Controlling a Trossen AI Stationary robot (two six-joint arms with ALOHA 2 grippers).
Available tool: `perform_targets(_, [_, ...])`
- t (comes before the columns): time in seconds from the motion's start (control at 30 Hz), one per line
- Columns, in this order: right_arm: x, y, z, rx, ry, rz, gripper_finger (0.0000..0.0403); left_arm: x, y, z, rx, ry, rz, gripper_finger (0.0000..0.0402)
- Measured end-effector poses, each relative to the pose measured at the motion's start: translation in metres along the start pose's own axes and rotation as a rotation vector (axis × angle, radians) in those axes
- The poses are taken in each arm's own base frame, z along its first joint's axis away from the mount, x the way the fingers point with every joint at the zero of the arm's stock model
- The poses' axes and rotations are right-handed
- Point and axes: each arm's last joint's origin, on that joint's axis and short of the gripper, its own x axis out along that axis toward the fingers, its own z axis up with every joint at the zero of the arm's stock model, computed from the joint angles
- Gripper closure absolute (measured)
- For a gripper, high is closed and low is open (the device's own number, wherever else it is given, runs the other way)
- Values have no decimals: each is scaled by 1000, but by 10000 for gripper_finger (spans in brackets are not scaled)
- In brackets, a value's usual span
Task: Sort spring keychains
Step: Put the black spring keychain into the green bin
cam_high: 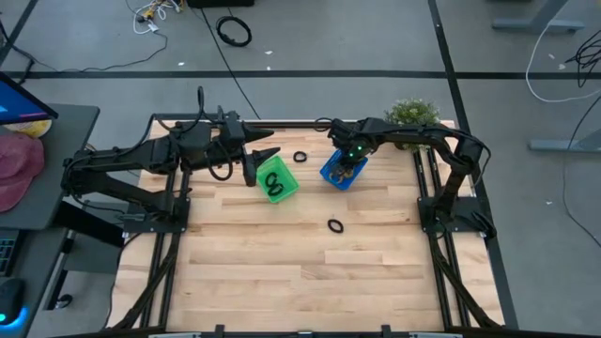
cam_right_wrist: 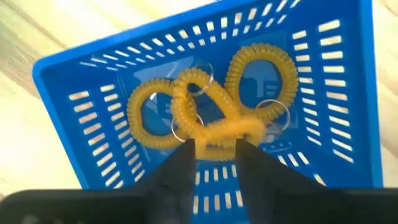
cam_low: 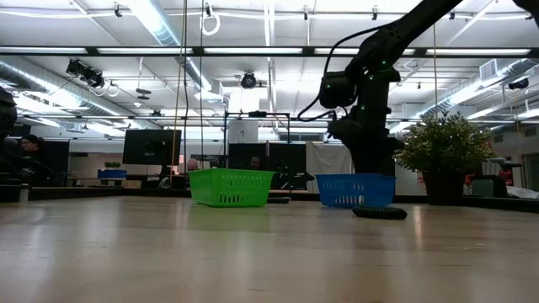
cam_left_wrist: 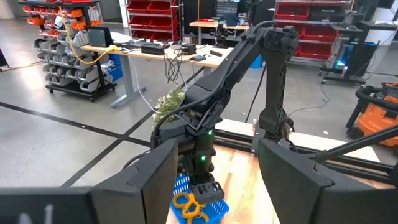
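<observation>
While the right gripper [cam_right_wrist: 211,152] hangs just over the blue basket [cam_right_wrist: 348,124], its two dark fingers stand a little apart and hold nothing. Right below them, orange spring keychains [cam_right_wrist: 211,106] lie in a heap on the basket floor, with thin metal rings on them.

On the wooden table [cam_high: 282,272], one black spring keychain [cam_high: 335,225] lies alone, nearest the front. Farther back, the green basket [cam_high: 285,188] holds black keychains [cam_high: 274,181]. Another black one [cam_high: 300,157] lies between the two baskets. The left gripper [cam_high: 266,153] waits just beside the green basket, partly open and empty. A small plant [cam_high: 411,114] stands at the far edge.
</observation>
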Motion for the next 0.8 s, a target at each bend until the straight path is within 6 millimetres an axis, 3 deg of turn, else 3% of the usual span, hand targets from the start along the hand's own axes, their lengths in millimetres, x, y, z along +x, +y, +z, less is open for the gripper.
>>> perform_targets(0.27, [-26,7,10,-57,-5,2,257,0,0,-2,6,17,1,177])
perform_targets(0.37, [-45,15,10,-105,28,4,273,0,0,-3,9,28,2,177])
perform_targets(0.47, [-71,24,5,-170,30,22,315,0,0,-4,13,38,3,177])
perform_targets(0.6, [-112,39,-14,-235,-22,53,390,0,0,-4,15,41,2,177])
perform_targets(0.8, [-168,62,-70,-271,-120,146,400,0,0,-4,15,40,2,177])
